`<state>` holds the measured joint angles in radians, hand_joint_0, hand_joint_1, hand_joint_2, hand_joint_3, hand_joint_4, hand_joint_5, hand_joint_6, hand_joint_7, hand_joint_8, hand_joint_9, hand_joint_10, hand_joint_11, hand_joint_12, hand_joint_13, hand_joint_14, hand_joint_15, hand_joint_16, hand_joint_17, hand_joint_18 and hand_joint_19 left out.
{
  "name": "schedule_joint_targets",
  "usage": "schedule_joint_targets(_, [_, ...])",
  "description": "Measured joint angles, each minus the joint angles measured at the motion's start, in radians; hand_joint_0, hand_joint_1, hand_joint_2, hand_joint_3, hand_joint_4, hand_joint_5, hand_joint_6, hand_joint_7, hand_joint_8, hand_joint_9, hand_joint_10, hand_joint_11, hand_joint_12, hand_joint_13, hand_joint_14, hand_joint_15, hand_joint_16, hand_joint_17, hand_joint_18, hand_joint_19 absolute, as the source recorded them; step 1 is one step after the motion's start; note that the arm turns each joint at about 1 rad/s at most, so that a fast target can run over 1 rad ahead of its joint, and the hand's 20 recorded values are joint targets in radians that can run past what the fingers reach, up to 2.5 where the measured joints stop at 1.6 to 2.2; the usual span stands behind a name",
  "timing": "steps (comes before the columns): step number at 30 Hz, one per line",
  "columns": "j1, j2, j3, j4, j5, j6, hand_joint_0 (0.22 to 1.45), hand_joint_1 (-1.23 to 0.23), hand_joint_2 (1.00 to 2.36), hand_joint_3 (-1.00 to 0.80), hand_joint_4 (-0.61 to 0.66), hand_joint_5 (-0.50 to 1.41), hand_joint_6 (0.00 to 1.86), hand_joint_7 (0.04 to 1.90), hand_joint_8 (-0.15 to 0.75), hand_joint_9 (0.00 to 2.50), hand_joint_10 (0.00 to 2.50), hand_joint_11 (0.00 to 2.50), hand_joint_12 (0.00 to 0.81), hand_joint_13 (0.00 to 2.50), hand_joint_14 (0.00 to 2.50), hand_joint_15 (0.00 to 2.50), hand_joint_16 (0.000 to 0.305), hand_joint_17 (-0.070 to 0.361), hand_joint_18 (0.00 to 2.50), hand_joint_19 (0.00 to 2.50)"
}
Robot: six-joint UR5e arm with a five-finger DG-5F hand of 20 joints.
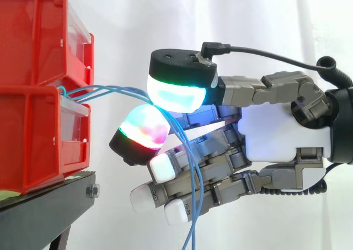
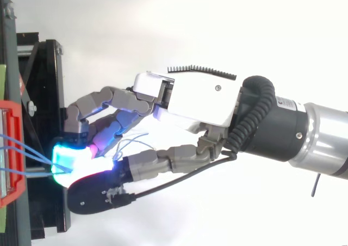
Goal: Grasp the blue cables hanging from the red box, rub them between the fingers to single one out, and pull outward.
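The hand [image 1: 276,134] reached in from the right and was closed on the blue cables [image 1: 105,89]. They were pinched between two glowing fingertips [image 1: 176,92], one above and one below. The remaining fingers lay bent under the pinch.

The side view showed the whole course of the cables. They left the gap between the two stacked red bins [image 1: 33,46] and ran almost level to the pinch. From there they fell in a loose bundle in front of the lower fingers, down to the bottom edge. The bins stood on the black stand [image 1: 44,211], before the white curtain [image 1: 138,18].

From above, the hanging part was mostly hidden under the hand, and only some thin loops were visible beside the palm. This view showed something else instead. The strands lay spread apart at the bin and came together at the glowing pads. The pads were near the bin front but not touching it.
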<state>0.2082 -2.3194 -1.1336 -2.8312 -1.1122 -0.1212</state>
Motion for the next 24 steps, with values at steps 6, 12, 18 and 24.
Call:
schedule_joint_targets(6, [0.000,0.000,0.000,-0.002,0.000,0.000,0.67,-0.87,1.03,-0.15,0.13,-0.21,0.89,1.01,0.328,0.76,0.01,0.57,0.343,0.70,0.01,0.40,0.048,0.108,0.59,0.55])
schedule_joint_targets(12, [0.002,0.000,0.001,-0.002,0.000,0.000,0.70,-0.91,1.02,-0.20,0.14,-0.22,0.89,0.99,0.319,0.73,0.01,0.56,0.345,0.68,0.01,0.40,0.048,0.108,0.59,0.54])
schedule_joint_targets(18, [0.002,0.000,0.003,-0.001,0.000,0.000,0.73,-0.95,1.01,-0.36,0.19,-0.23,0.89,0.98,0.311,0.68,0.01,0.56,0.344,0.66,0.01,0.40,0.048,0.108,0.58,0.53])
schedule_joint_targets(24, [0.002,0.000,0.003,-0.001,0.000,0.000,0.56,-0.85,1.00,-0.50,0.22,-0.20,0.87,1.02,0.331,0.75,0.01,0.56,0.354,0.68,0.01,0.40,0.050,0.111,0.59,0.56])
